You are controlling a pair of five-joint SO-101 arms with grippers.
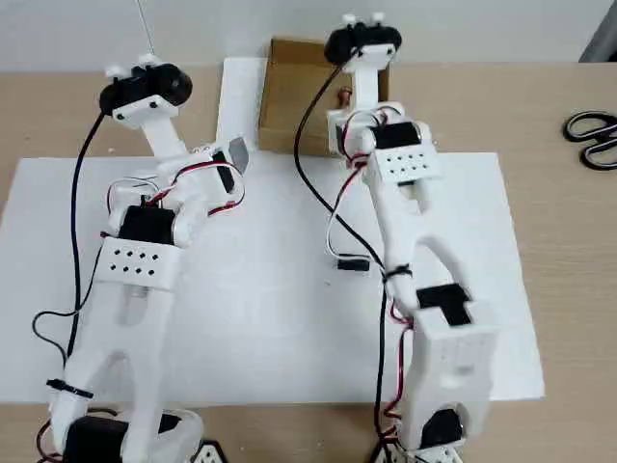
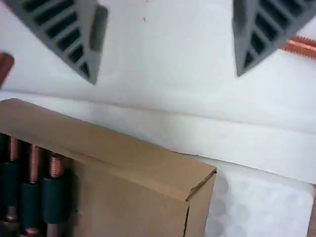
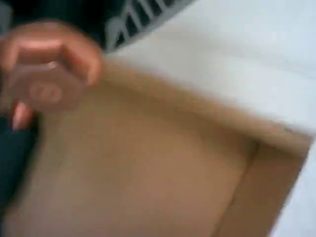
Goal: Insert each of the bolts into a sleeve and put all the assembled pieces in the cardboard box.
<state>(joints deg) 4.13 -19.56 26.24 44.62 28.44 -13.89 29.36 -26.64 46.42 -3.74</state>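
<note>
Plainly, the table (image 1: 569, 251) carries a white sheet (image 1: 270, 299), and at the sheet's far edge sits the box (image 1: 287, 92), open on top, with both arms stretched toward it. The right gripper (image 1: 347, 111) hangs over the box and, judging by its wrist view, is closed on a held piece (image 3: 44, 89). The bolt's hex head sits close to the lens, with what looks like a dark sleeve under it, above bare cardboard. The left gripper (image 2: 165, 74) is spread wide with nothing in it, poised over the sheet just beside the box's outer wall. Inside the box, a few finished pieces (image 2: 29, 192) lie side by side against one wall. A loose bolt (image 2: 302, 47) lies on the sheet beside one left finger (partly hidden behind it). The step in hand looks like the drop. To do it well, the right arm should go low into the box and turn the held piece parallel to those already there. It should let go only when close to the floor, so the piece neither bounces nor rolls onto its neighbours, and then lift straight up clear of the wall.
</note>
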